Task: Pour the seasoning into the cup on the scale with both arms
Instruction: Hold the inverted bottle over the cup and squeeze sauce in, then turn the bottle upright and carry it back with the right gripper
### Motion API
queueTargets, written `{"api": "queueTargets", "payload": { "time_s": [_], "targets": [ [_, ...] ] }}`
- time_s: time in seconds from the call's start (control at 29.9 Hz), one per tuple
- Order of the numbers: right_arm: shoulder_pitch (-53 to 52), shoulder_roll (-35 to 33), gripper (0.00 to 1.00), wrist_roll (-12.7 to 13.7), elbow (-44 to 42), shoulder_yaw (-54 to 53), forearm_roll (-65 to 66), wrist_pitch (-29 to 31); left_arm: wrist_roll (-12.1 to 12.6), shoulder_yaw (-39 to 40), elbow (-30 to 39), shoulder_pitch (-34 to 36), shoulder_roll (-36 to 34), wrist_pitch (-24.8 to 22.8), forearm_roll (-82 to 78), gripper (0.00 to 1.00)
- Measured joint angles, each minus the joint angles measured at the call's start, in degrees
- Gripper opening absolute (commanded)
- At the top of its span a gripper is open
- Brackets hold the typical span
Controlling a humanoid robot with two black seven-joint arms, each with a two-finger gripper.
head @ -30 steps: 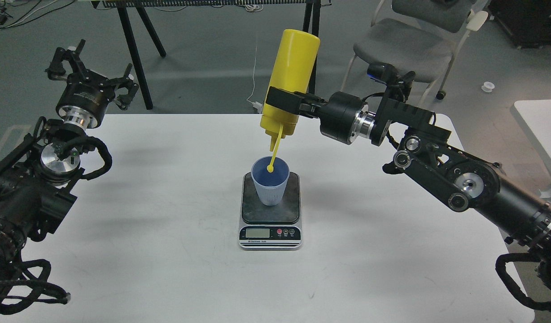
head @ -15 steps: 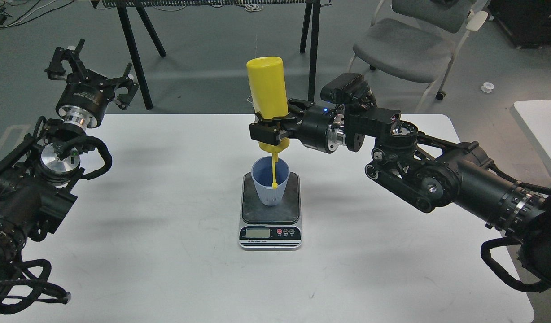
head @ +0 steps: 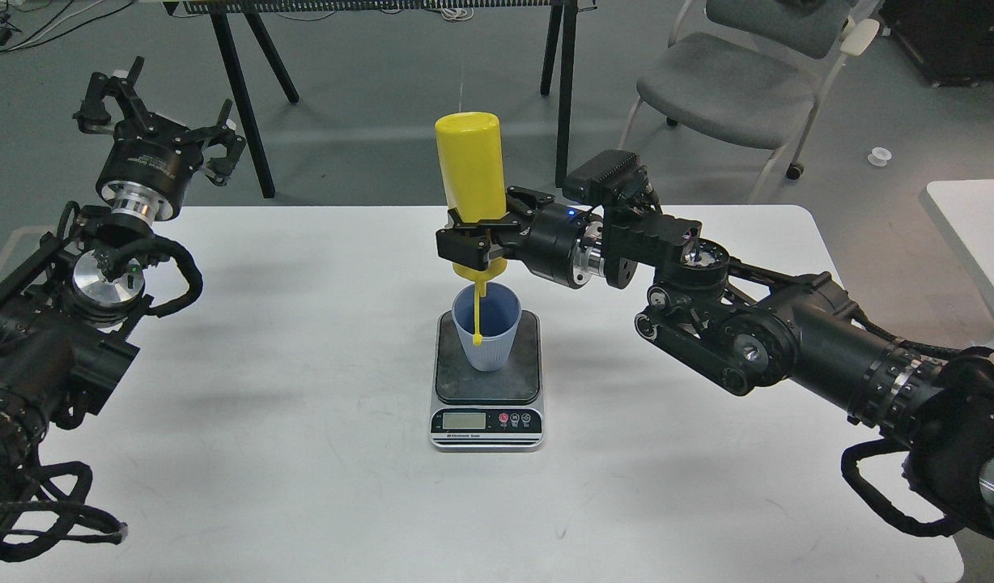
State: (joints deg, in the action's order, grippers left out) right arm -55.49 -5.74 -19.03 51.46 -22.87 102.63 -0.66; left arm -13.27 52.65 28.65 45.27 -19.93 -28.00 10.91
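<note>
My right gripper (head: 474, 241) is shut on the yellow seasoning bottle (head: 469, 174) and holds it upside down, nozzle pointing into the pale blue cup (head: 486, 326). The bottle's cap hangs on its tether (head: 477, 316) in front of the cup's mouth. The cup stands upright on the dark plate of the scale (head: 487, 380) at the table's middle. My left gripper (head: 153, 105) is open and empty, raised at the far left, well away from the cup.
The white table (head: 303, 453) carries only the scale and cup. A grey chair (head: 732, 81) and black stand legs (head: 246, 89) are on the floor behind the table. Another white table edge (head: 979, 235) is at the right.
My right arm has swung the bottle from a rightward lean to nearly upright, lowered it and moved it left over the cup. The left gripper has shifted up a little.
</note>
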Motion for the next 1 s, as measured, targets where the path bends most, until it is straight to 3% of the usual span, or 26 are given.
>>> {"api": "queueTargets", "payload": {
  "time_s": [0.1,0.33,0.44,0.54,0.67,1.0],
  "targets": [
    [0.5,-4.7,0.3,-2.1,2.7,-0.4,-9.0,1.2,0.3,-0.1,0.0,0.5,-0.1,0.0,-0.1,0.99],
    [0.8,-15.8,0.31,-2.7,7.4,-0.9,-41.5,5.5,0.4,-0.2,0.1,0.6,-0.2,0.0,-0.1,0.99],
    [0.9,-19.5,0.31,-2.9,7.2,-1.2,-56.8,9.9,0.4,-0.3,0.1,0.6,-0.2,0.0,-0.2,0.99],
    [1.8,-22.9,0.31,-2.9,4.7,-1.8,-72.1,17.9,0.4,-0.4,0.1,0.6,-0.2,0.0,-0.2,0.99],
    [5.5,-24.1,0.32,-2.0,-0.3,-2.1,-91.0,27.2,0.4,-0.7,0.1,0.5,-0.2,0.0,-0.2,0.99],
    [18.3,-20.1,0.32,-0.8,-6.4,-3.3,-114.6,28.6,0.4,-1.0,0.1,0.1,0.2,0.0,-0.2,0.99]
  ]
}}
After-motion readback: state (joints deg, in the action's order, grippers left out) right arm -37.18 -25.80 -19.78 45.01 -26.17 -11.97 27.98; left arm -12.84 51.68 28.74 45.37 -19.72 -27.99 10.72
